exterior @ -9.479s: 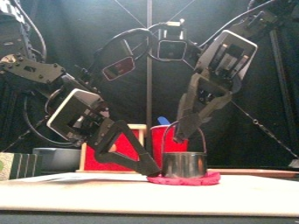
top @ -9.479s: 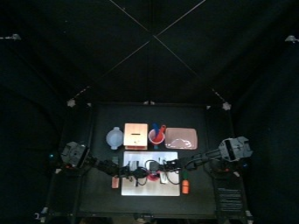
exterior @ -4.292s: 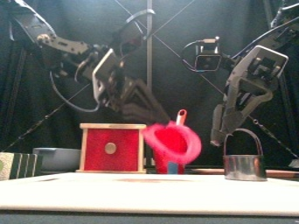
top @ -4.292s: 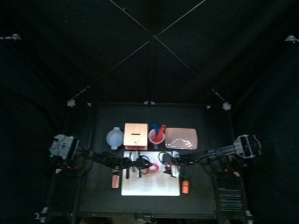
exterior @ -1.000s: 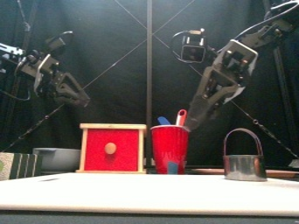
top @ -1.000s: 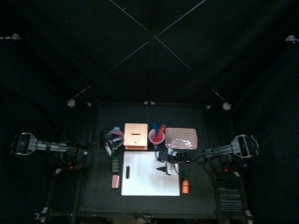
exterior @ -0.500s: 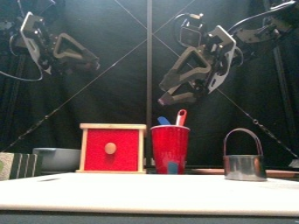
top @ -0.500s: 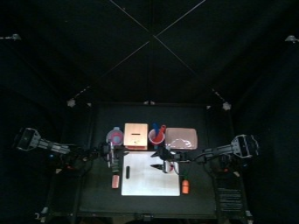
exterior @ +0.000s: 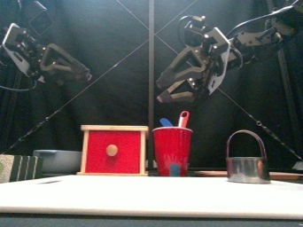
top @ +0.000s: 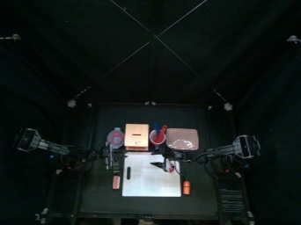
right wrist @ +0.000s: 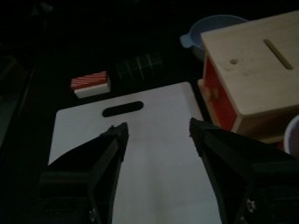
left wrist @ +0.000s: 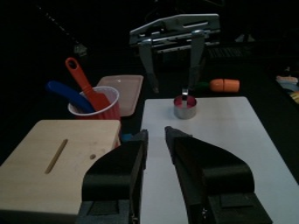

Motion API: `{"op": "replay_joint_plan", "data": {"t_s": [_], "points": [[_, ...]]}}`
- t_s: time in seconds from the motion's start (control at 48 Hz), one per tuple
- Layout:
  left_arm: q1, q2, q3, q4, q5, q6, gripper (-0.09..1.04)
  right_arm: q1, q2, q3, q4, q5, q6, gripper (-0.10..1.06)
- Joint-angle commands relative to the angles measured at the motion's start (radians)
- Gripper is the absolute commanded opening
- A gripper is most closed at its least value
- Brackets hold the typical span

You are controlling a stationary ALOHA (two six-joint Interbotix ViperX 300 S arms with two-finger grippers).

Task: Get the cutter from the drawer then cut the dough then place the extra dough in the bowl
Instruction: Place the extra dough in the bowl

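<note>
Cutter (exterior: 247, 167) stands upright on the white cutting board (left wrist: 216, 153), right of the red cup (exterior: 173, 151). I hold the right tool (right wrist: 156, 125) high above the board, jaws spread wide and empty. The left tool (left wrist: 156, 133) hangs raised at left, jaws narrowly parted.

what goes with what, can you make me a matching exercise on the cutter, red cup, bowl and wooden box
Things: 1 cutter; 2 red cup; 3 bowl; 4 wooden box.
States: A holds two utensils; B has a red front; C stands on the white board; D sits left of the box in the front view.
Pairs: 1-C; 2-A; 3-D; 4-B.
</note>
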Motion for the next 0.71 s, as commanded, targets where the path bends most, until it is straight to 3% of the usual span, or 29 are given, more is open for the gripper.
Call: {"op": "replay_joint_plan", "data": {"t_s": [0.021, 0.312, 0.708], "points": [[0.032, 0.002, -0.008, 0.005, -0.005, -0.002, 0.67, -0.031, -0.003, -0.005, 0.006, -0.011, -0.003, 0.91], [0.034, 0.002, 0.011, -0.054, 0.012, -0.017, 0.67, -0.091, 0.011, -0.002, -0.023, 0.006, -0.008, 0.91], [0.037, 0.002, 0.026, -0.144, 0.063, -0.017, 0.67, -0.087, 0.04, -0.011, -0.046, 0.009, -0.002, 0.91]]}}
